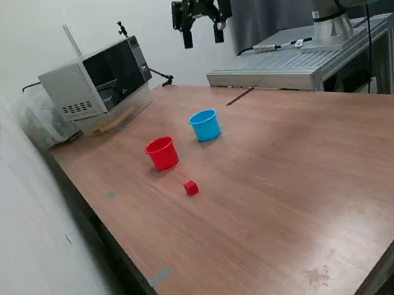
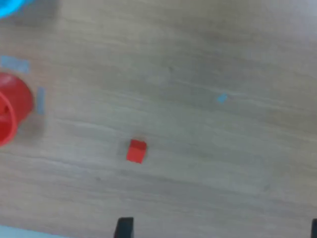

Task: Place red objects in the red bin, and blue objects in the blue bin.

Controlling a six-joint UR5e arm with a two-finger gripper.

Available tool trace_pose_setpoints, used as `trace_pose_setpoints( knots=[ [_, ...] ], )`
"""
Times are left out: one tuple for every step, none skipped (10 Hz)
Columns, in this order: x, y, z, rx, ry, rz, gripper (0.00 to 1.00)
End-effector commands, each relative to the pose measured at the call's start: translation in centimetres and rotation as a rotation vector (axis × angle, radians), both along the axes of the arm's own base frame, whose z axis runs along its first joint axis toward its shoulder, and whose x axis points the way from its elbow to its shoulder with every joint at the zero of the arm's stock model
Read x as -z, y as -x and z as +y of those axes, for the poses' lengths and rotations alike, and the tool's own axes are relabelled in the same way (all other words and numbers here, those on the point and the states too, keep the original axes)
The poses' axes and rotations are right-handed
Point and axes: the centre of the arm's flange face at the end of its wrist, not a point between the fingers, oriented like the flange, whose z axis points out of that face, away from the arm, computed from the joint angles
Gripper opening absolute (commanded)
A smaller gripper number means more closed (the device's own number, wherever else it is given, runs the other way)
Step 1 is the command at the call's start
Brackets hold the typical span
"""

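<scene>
High over the table's far side, the gripper hangs empty with jaws apart, well away from the red cube lying just nearer than the red cup.

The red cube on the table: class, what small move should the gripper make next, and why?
Probably descend toward the red cube, moving across to get over it. The gripper hangs high above the table, open and empty, while the cube lies loose on the wood beside the red cup, not in it. The wrist view already shows the cube below. The blue cup needs nothing yet.
</scene>
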Motion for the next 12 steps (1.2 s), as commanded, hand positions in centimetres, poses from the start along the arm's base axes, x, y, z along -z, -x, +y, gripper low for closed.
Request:
trace_pose_setpoints(
  knots=[
    [8.1,4.7,0.2,0.02,0.007,-0.024,1.0],
    [11.5,6.1,0.5,0.027,0.006,-0.026,1.0],
    [14.5,7.6,0.9,0.037,0.004,-0.042,1.0],
    [16.8,8.9,1.0,0.08,0.012,-0.051,1.0],
    [18.7,10.0,1.7,0.118,0.018,-0.064,1.0],
    [19.9,10.6,1.9,0.138,0.015,-0.069,1.0],
    [20.2,11.2,2.0,0.158,0.018,-0.06,1.0],
    [20.3,12.1,2.0,0.193,0.028,-0.044,1.0],
    [20.7,12.6,2.0,0.213,0.033,-0.041,1.0],
    [21.7,12.9,2.0,0.214,0.033,-0.047,1.0],
    [22.7,13.2,2.0,0.214,0.033,-0.05,1.0],
    [23.6,13.6,2.0,0.215,0.033,-0.052,1.0]
  ],
)
